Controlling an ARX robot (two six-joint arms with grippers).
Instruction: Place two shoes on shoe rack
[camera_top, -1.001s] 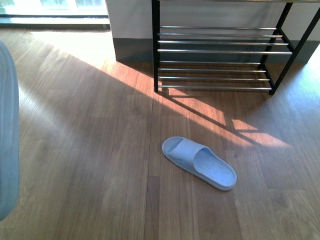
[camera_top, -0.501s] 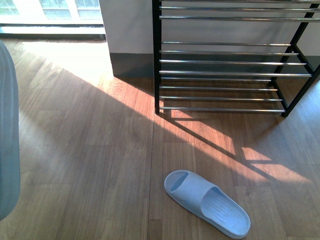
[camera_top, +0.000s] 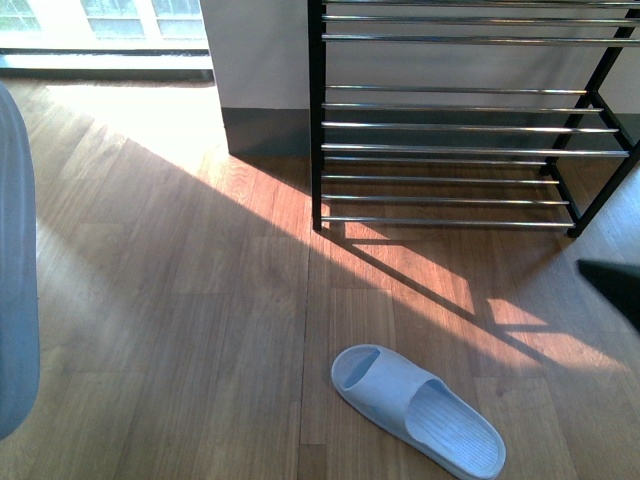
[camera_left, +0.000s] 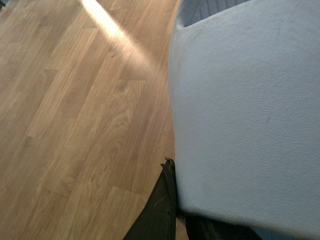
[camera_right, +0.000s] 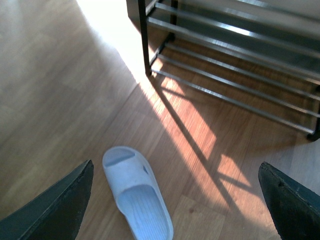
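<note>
Rack (camera_top: 470, 125), far right: visible tiers held no shoe. First slide (camera_top: 418, 410) lay on floor (camera_top: 200, 300); second slide (camera_left: 240, 115) was pinched by left gripper (camera_left: 180, 220). Right gripper (camera_right: 175, 165) gaped, empty.

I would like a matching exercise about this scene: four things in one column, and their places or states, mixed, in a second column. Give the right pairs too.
Column one:
1. floor slide
2. held slide
3. shoe rack
4. right gripper

Column two:
a. standing by the wall
b. open, over the floor
c. lying on the wooden floor in front of the rack
d. gripped by the left fingers

Pairs: 1-c, 2-d, 3-a, 4-b.
</note>
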